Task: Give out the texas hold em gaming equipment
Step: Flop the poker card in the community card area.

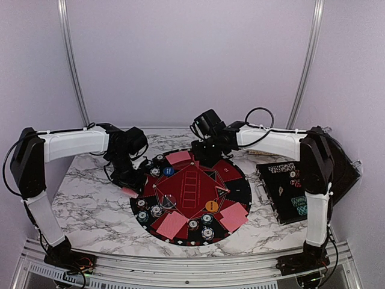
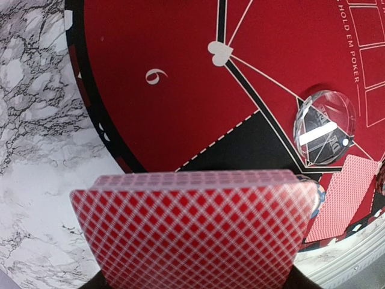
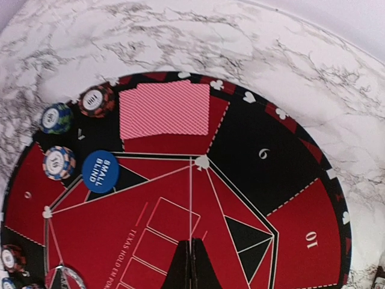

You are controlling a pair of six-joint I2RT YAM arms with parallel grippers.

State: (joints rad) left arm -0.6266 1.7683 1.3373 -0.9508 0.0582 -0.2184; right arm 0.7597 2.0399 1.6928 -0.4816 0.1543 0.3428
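My left gripper (image 1: 128, 182) is shut on a deck of pink-red-backed playing cards (image 2: 192, 232), held over the left rim of the round mat (image 1: 240, 194); the deck hides its fingers. Dealt cards lie at the mat's far edge (image 3: 165, 109), near left (image 1: 171, 224) and near right (image 1: 233, 217). Chip stacks (image 3: 96, 101) (image 3: 59, 162) and a blue small-blind button (image 3: 100, 171) sit beside the far cards. An orange button (image 1: 211, 206) and a clear button (image 2: 325, 127) also lie on the mat. Over the mat's far part hangs my right gripper (image 3: 191, 265), shut on a playing card.
A black rectangular case (image 1: 287, 191) lies open at the right of the marble table (image 1: 90, 205), close to the right arm. More chip stacks (image 1: 155, 211) (image 1: 207, 232) stand along the mat's near rim. White walls close in behind.
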